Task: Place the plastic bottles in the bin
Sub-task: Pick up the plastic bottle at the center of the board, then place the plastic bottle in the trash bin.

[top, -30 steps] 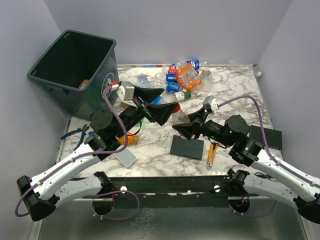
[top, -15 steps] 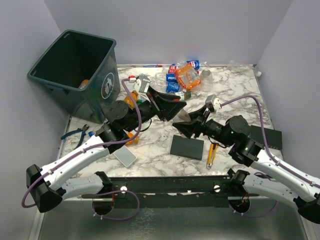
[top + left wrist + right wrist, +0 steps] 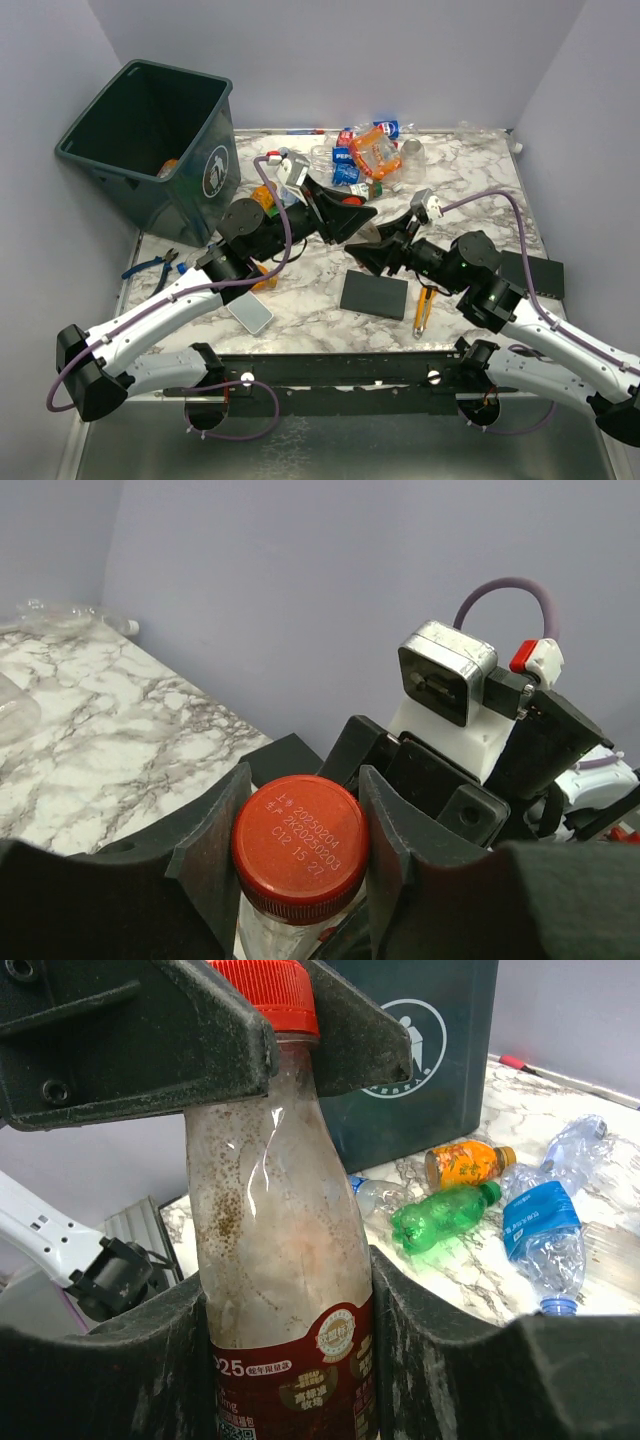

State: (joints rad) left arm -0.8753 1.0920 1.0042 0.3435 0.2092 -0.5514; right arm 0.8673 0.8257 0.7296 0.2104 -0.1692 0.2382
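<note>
Btl [image 3: 280, 1220], cap [image 3: 298, 848] code 20250204

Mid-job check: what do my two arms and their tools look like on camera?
Left arm and right arm: white shells, black joints. A purple cable loops along each to a silver-and-white wrist camera with a red plug. Left tool and right tool: broad black wedge-shaped fingers, scuffed.

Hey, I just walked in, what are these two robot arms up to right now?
Both arms have hold of one bottle above the table. The right hand grips its body and the left hand is clamped around its red cap, so it looks like a handover to the left arm, which is nearer the bin. A heap of other bottles lies at the far side, not yet binned.
</note>
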